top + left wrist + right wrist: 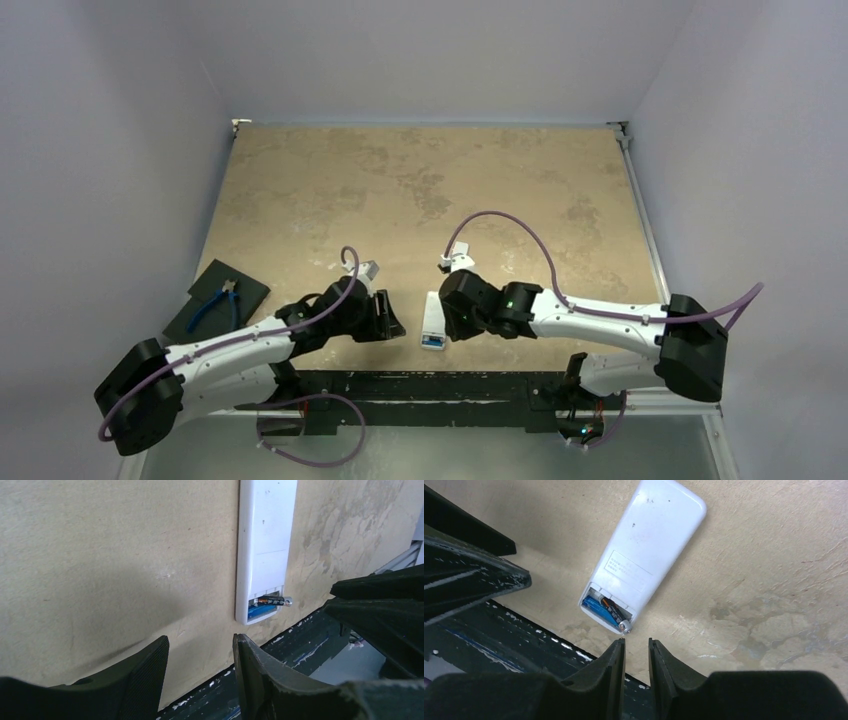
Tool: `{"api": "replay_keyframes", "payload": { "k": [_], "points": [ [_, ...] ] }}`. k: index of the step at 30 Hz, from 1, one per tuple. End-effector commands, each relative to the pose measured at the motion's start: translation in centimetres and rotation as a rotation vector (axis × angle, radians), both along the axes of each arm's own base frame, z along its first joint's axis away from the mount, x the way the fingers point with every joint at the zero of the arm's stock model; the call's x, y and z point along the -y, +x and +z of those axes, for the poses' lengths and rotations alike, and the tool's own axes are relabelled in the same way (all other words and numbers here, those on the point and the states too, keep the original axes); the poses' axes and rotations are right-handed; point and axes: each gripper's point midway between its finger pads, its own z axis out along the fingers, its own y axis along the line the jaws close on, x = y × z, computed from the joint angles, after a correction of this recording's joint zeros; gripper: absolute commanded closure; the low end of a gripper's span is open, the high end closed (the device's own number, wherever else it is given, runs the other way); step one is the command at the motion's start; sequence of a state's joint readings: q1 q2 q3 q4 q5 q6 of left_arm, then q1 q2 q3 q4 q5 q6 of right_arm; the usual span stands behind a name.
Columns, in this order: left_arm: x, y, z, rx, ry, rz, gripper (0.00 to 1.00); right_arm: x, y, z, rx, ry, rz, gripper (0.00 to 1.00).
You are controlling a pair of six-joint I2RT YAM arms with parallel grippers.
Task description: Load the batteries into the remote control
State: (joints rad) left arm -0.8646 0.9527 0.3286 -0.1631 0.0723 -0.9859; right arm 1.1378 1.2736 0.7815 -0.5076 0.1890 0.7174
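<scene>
Your remote control (431, 315) lies back-up, lower centre, long axis up-down; its open lower end holds the blue battery (595, 608) seated, dark battery (616, 615) askew. Left gripper (200, 639) gapes, right gripper (636, 642) barely parted, both empty.

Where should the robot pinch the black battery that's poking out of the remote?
Probably the black battery by its free tip, which sticks out past the remote control's rim. The rest lies slanted in the compartment beside the blue battery. Come from the remote's right side, where the right fingers point at it.
</scene>
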Motion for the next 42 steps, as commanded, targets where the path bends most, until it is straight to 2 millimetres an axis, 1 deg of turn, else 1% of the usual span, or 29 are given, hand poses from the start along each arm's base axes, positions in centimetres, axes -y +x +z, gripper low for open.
{"api": "replay_keyframes", "payload": {
  "k": [1, 6, 12, 16, 21, 29, 35, 42],
  "points": [
    [1.9, 0.0, 0.7, 0.006, -0.087, -0.045, 0.5, -1.1, 0.3, 0.8, -0.005, 0.101, -0.077, 0.7],
    [3.1, -0.2, 0.4, -0.006, -0.119, -0.076, 0.5, -1.7, -0.4, 0.3, -0.047, 0.163, -0.09, 0.68],
    [3.7, -0.5, 0.1, -0.008, -0.128, -0.093, 0.5, -2.0, -0.6, 0.0, -0.067, 0.206, -0.113, 0.71],
    [4.2, -0.6, 0.1, -0.011, -0.148, -0.11, 0.53, -2.3, -0.8, -0.2, -0.078, 0.233, -0.119, 0.72],
    [4.5, -0.8, -0.4, -0.026, -0.159, -0.12, 0.59, -2.2, -0.6, -0.4, -0.076, 0.232, -0.141, 0.75],
    [4.7, -0.8, -1.1, -0.033, -0.159, -0.124, 0.74, -1.8, -0.6, -1.0, -0.08, 0.225, -0.162, 0.77],
    [4.9, -0.8, -1.3, -0.036, -0.159, -0.13, 0.79, -1.7, -0.6, -1.5, -0.082, 0.22, -0.173, 0.78],
    [5.0, -0.8, -1.7, -0.047, -0.156, -0.128, 0.93, -1.7, -0.6, -1.9, -0.088, 0.217, -0.183, 0.78]
  ]
}}
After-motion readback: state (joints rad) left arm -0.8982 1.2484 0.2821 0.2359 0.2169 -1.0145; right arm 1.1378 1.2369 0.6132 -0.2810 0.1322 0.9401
